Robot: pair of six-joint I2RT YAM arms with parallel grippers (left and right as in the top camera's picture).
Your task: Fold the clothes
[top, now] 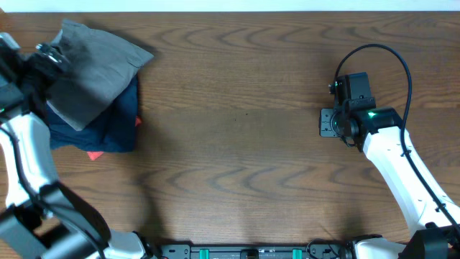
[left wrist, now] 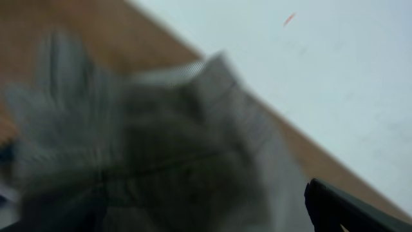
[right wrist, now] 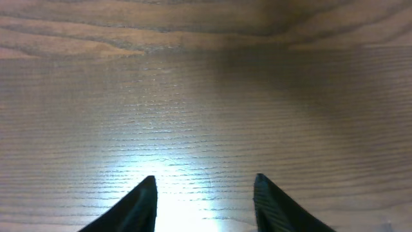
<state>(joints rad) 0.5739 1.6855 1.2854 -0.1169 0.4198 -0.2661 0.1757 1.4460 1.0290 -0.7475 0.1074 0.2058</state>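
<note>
- Plain grey woven shorts lie bunched at the far-left corner of the brown wood-grain desk. They sit on top of a dark navy folded garment. A small red-orange scrap pokes out at the navy's near edge.
- Left end effector is at the shorts' left edge, well above the cloth. The left wrist view is blurred: grey fabric fills about half of it, with one dark finger in the corner. It is spread, not pinching.
- Right end effector is spread with nothing between its fingers. It is over bare desk, well apart from the shorts.
- Step in hand (judged): get the shorts off the navy pile and onto open desk for flattening. No fold has been made yet.
- To do it well:
  - Pinch the grey layer only, at a waistband or hem edge.
  - Lift the shorts clear of the navy, then carry them toward the centre.
  - Bring the right arm in to take the opposite corner, so the cloth spreads flat before any fold.
- Risks: the navy garment gets dragged along, and a single pinch point leaves the shorts bunched.
</note>
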